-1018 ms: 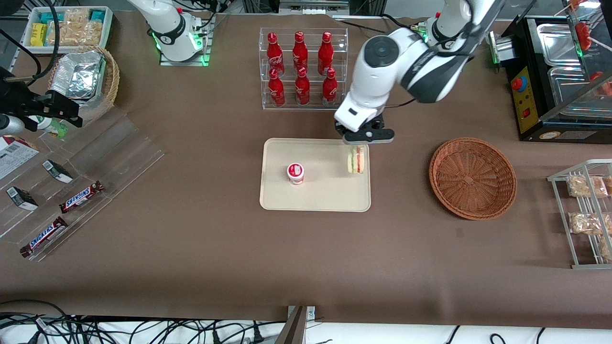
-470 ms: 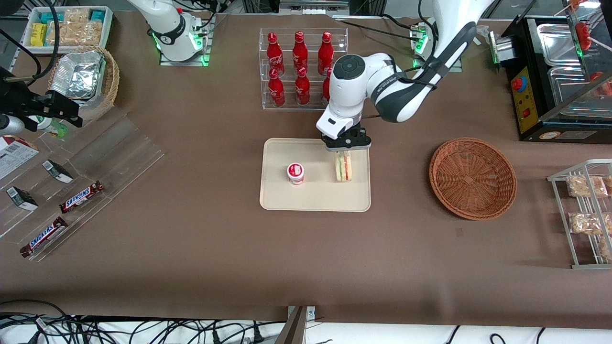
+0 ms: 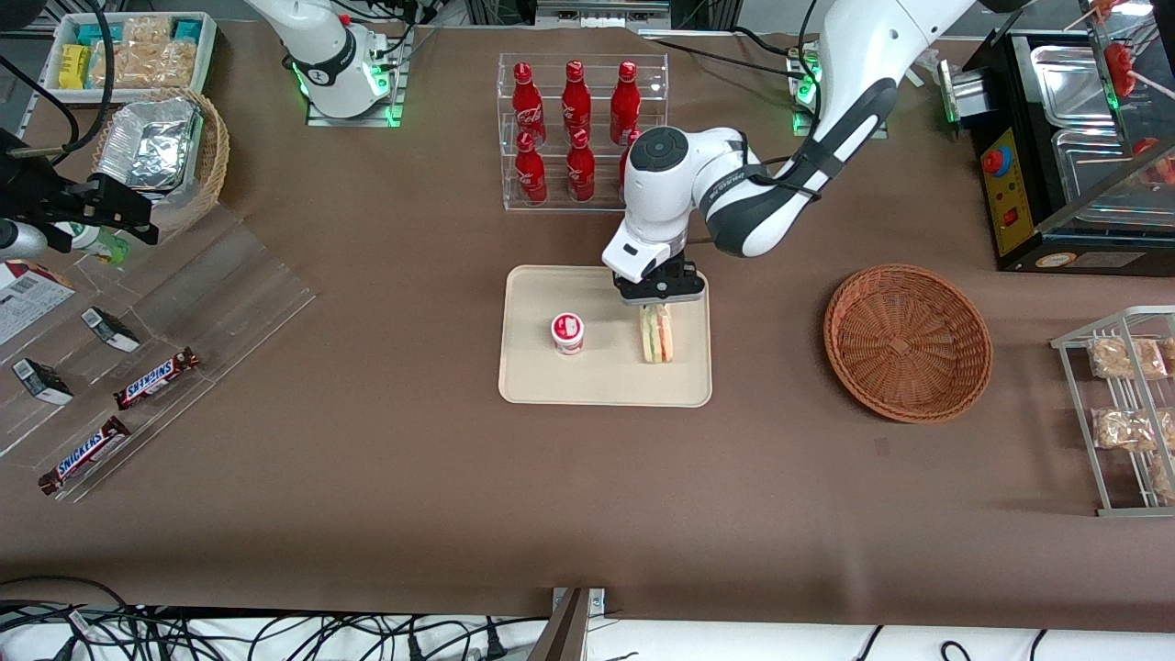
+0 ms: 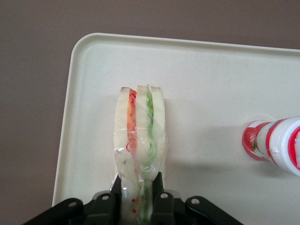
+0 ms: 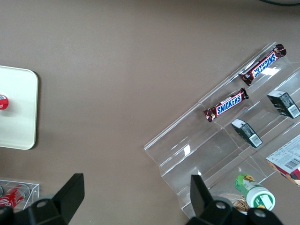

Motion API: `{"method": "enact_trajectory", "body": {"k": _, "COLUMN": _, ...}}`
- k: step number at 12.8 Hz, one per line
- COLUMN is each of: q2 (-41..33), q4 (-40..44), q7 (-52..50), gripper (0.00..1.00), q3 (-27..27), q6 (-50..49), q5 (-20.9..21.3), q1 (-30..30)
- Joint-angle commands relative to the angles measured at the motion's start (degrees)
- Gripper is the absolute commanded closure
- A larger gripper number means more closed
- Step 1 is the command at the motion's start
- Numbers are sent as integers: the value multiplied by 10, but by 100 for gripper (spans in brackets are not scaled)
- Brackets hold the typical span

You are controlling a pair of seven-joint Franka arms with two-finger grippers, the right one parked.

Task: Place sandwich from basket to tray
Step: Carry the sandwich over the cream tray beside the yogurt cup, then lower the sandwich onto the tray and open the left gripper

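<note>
Over the tray (image 3: 532, 386), gripper (image 3: 659, 296) clamps the sandwich (image 3: 656, 334) on edge between its fingers (image 4: 159, 199); wedge extends from the fingertips toward the front camera, low over tray. Basket (image 3: 907, 341) well apart, bare.

Your claw (image 3: 657, 303) carried the sandwich (image 3: 656, 334) from the tray (image 3: 606, 381) edge nearest the basket inward, toward the yogurt cup (image 3: 567, 332), and lowered it.
</note>
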Motion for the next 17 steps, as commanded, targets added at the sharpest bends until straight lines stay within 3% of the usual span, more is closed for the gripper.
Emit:
{"method": "enact_trajectory", "body": {"k": 1, "q2": 17, "q4": 21, "q7": -9, "gripper": 73, "q3": 3, "q6": -4, "q5": 24, "q1": -11}}
{"method": "enact_trajectory", "body": {"k": 11, "q2": 29, "q4": 20, "q7": -9, "gripper": 73, "q3": 7, "q6": -4, "q5": 44, "q1": -11}}
{"method": "enact_trajectory", "body": {"k": 12, "q2": 29, "q4": 20, "q7": -9, "gripper": 68, "q3": 8, "q6": -4, "q5": 44, "q1": -11}}
{"method": "enact_trajectory", "body": {"k": 13, "q2": 29, "q4": 20, "q7": -9, "gripper": 57, "q3": 8, "q6": -4, "q5": 44, "q1": -11}}
{"method": "enact_trajectory", "body": {"k": 17, "q2": 31, "q4": 20, "q7": -10, "gripper": 1, "q3": 8, "q6": -6, "q5": 44, "q1": -9}}
